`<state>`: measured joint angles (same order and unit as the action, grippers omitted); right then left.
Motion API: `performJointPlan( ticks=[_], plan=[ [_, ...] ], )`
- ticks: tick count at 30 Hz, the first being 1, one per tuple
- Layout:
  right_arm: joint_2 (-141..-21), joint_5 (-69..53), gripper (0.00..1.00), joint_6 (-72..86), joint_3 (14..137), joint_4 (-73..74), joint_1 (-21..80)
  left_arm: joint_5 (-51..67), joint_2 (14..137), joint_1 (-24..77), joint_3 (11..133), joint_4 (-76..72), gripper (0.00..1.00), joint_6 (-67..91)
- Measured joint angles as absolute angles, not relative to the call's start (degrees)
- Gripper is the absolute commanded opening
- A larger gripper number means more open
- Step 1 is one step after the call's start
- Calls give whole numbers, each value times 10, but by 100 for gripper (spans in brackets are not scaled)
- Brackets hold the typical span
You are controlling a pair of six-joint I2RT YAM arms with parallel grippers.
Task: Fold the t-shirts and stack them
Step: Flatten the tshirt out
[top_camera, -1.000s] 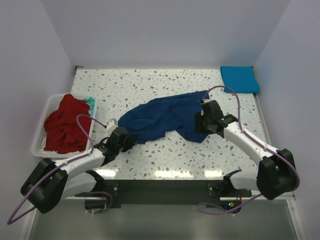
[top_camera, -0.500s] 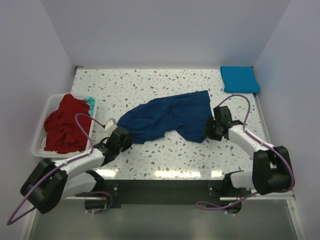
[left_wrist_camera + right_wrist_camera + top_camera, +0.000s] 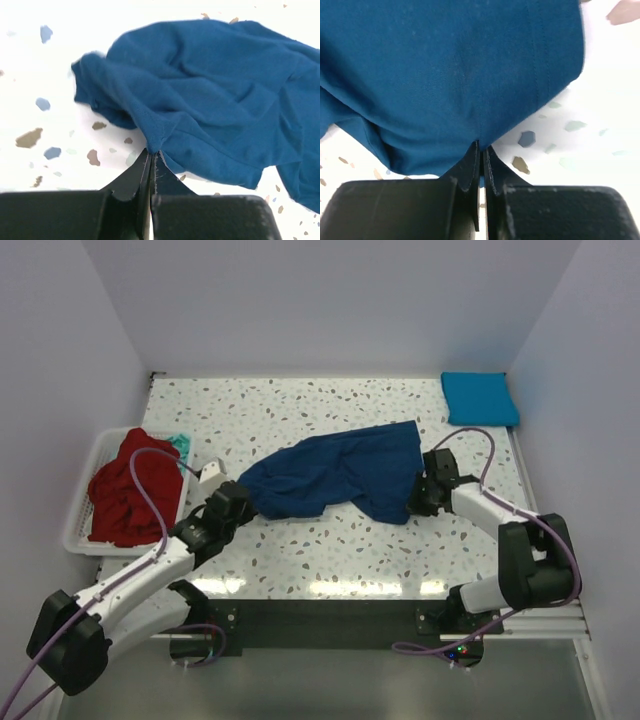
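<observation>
A: Stock of progress?
B: One turquoise-blue cloth t-shirt (image 3: 479,398) is lying folded, upper right; a red crumpled t-shirt (image 3: 125,490) is waiting in the white slatted plastic basket (image 3: 75,530), left; the rumpled navy blue cloth t-shirt (image 3: 330,478) is lying mid-frame, unfolded.
A: Pincers?
B: Left gripper (image 3: 150,156) is pinching shut on its left hem; right gripper (image 3: 481,149) is clamping fully shut at its right edge, apparently catching cloth.

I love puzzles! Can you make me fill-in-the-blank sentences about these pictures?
The left gripper and right gripper are shut on the rumpled cloth t-shirt, coloured navy ____.
The crumpled red cloth t-shirt lies in the white slatted plastic basket at the speckled table's ____ edge.
The folded turquoise cloth t-shirt sits at the table's far ____ corner.
Missing: blue, left, right.
</observation>
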<state>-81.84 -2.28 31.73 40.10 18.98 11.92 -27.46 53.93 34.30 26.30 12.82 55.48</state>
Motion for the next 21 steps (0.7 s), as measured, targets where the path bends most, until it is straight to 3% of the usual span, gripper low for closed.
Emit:
performJointPlan(
  ticks=[13,17,21],
  plan=[
    [-642,132,0,233,585,441,118,-270,442,343,465,366,0,407],
    [-679,171,0,212,642,467,115,-275,482,335,508,376,0,356],
    [-796,185,9,196,706,462,108,-236,600,250,534,326,0,298]
  ],
)
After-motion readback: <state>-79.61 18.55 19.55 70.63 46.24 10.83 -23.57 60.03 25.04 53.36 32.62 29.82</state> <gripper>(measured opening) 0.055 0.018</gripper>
